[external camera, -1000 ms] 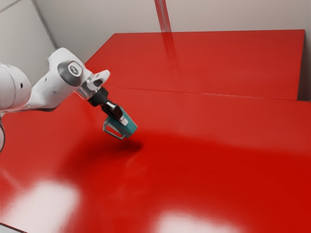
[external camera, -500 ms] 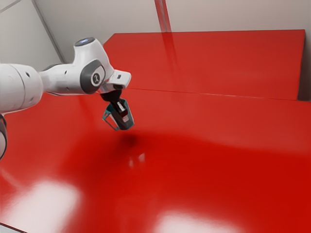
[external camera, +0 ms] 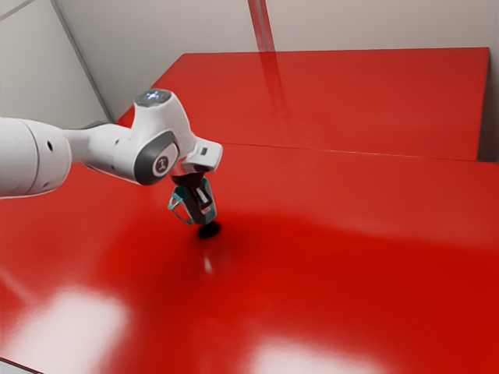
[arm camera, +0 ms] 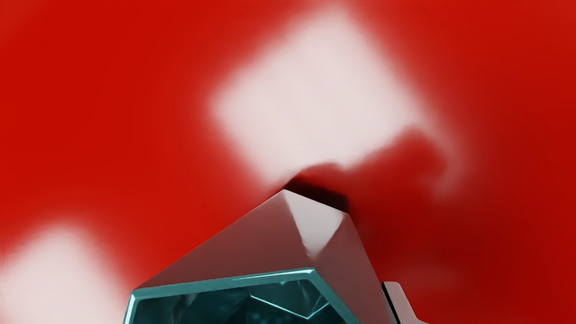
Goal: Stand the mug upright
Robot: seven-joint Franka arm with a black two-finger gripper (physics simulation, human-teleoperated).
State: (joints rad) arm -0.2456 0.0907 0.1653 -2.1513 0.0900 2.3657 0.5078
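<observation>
The teal mug [external camera: 210, 210] is off toward the exterior view's left, its mouth up toward the hand and its body leaning slightly. Its open handle [external camera: 178, 206] points to the exterior view's left. My gripper [external camera: 203, 202] is shut on the mug, with one finger visible against its near side. A dark shadow lies just below the base; whether the base touches the table cannot be told. In the wrist view the mug [arm camera: 270, 275] shows its many-sided rim and mostly reddish-brown outer walls, beside a fingertip of my gripper [arm camera: 400, 301], whose other fingertip is hidden.
The glossy red table [external camera: 335, 257] spreads around the mug, with bright reflections near its front. Behind it a raised-looking red section [external camera: 335, 101] meets it along a thin seam. A pale wall [external camera: 374, 23] stands at the back.
My hand has swung to point more steeply down, bringing the held mug from a strong tilt closer to upright. Over the last half second, hand and mug have come lower, closer to the shadow.
</observation>
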